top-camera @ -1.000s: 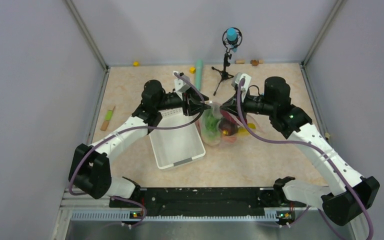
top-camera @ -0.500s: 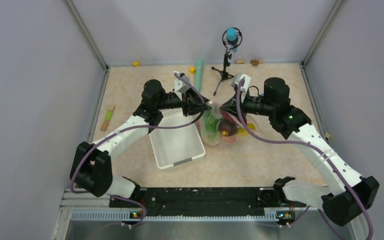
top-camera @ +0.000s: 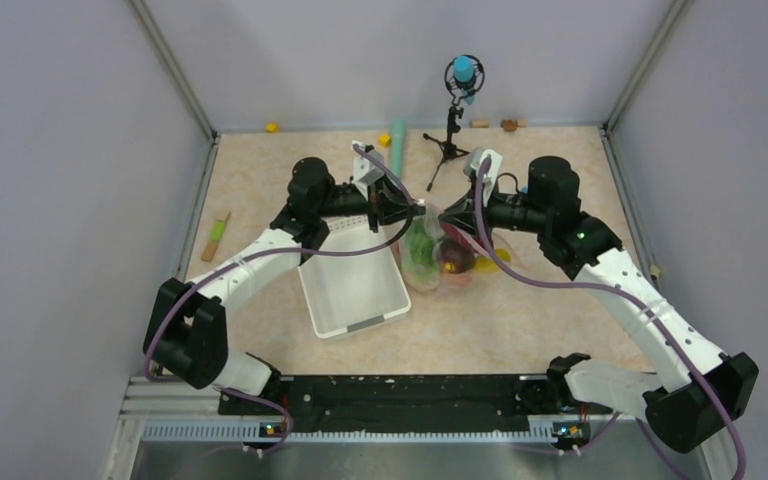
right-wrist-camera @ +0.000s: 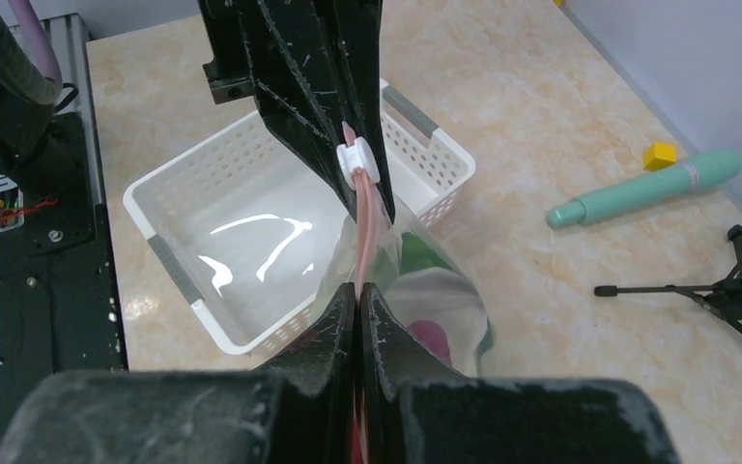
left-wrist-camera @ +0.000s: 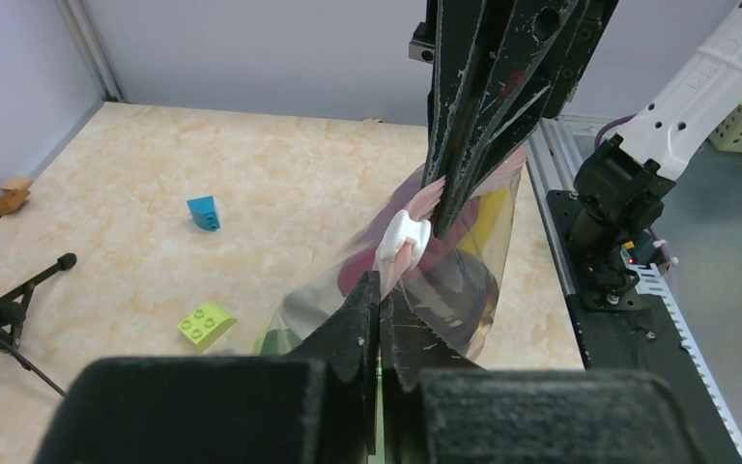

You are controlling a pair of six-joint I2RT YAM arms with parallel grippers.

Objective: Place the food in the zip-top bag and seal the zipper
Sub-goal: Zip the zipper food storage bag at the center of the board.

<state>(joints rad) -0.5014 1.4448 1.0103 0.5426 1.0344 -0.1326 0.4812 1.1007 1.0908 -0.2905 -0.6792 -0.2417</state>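
The clear zip-top bag hangs between my two grippers, right of the basket. Through it I see green leafy food, a dark maroon root and a yellow piece. My left gripper is shut on the pinkish zipper. My right gripper is shut on the same strip, facing it tip to tip. A white slider sits on the strip in the short gap between them.
A white slotted basket lies below the left gripper. A microphone tripod and a teal cylinder stand behind. A lime block and a blue block lie right of the bag. A stick lies far left.
My left gripper has moved right along the strip, towards the right gripper, and a little towards the back. The gap between the two has shrunk. The right gripper has barely moved.
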